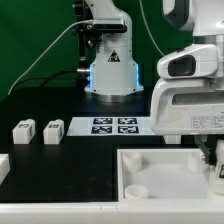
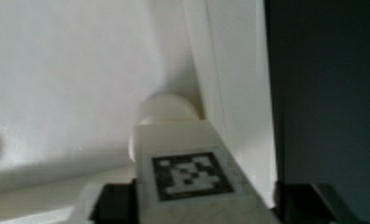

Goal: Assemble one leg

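Note:
In the wrist view my gripper (image 2: 185, 205) is closing on a leg (image 2: 187, 160), a white post with a black-and-white tag on its face. Its far end points into the corner of the large white tray-shaped part (image 2: 75, 90), at a round socket. In the exterior view the gripper (image 1: 212, 160) is at the exterior view's right, low over the tray-shaped part (image 1: 160, 185); that leg shows at the right edge. Two more legs (image 1: 23, 131) (image 1: 53, 130) lie on the black table at the exterior view's left.
The marker board (image 1: 113, 125) lies in front of the arm's base (image 1: 110, 75). Another white part (image 1: 3, 168) shows at the exterior view's left edge. The tray's raised wall (image 2: 226, 80) runs beside the leg between my fingers, with dark table beyond it.

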`<state>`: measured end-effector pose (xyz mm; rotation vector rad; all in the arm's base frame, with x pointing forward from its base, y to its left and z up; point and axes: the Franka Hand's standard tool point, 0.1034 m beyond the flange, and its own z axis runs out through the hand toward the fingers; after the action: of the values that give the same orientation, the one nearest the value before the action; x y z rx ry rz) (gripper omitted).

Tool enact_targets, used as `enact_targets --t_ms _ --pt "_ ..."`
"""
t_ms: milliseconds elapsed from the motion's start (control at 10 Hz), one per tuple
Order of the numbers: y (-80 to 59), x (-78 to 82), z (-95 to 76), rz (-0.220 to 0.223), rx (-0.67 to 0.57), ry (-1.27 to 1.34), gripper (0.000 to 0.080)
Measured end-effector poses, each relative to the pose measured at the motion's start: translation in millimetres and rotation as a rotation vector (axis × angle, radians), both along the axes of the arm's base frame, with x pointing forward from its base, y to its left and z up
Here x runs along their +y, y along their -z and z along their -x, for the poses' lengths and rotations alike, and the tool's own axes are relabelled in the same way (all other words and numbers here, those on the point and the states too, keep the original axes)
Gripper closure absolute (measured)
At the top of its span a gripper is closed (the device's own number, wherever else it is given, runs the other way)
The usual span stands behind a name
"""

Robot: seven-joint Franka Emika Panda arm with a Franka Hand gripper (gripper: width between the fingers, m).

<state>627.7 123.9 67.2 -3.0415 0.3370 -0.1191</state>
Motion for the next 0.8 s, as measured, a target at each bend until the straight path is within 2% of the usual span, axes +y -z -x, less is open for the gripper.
enact_targets --t_ms 100,300,600,800 --pt "0.1 -0.5 -0.2 -0.011 0.007 0.108 0.0501" --pt "-0.1 -1.4 -0.9 -0.036 0.022 0.298 0.0501" --pt "1.3 -2.6 -1.2 -0.117 0.071 0.779 0.0501" --pt "3.2 -3.1 -0.7 -0.197 0.105 1.075 0.0500"
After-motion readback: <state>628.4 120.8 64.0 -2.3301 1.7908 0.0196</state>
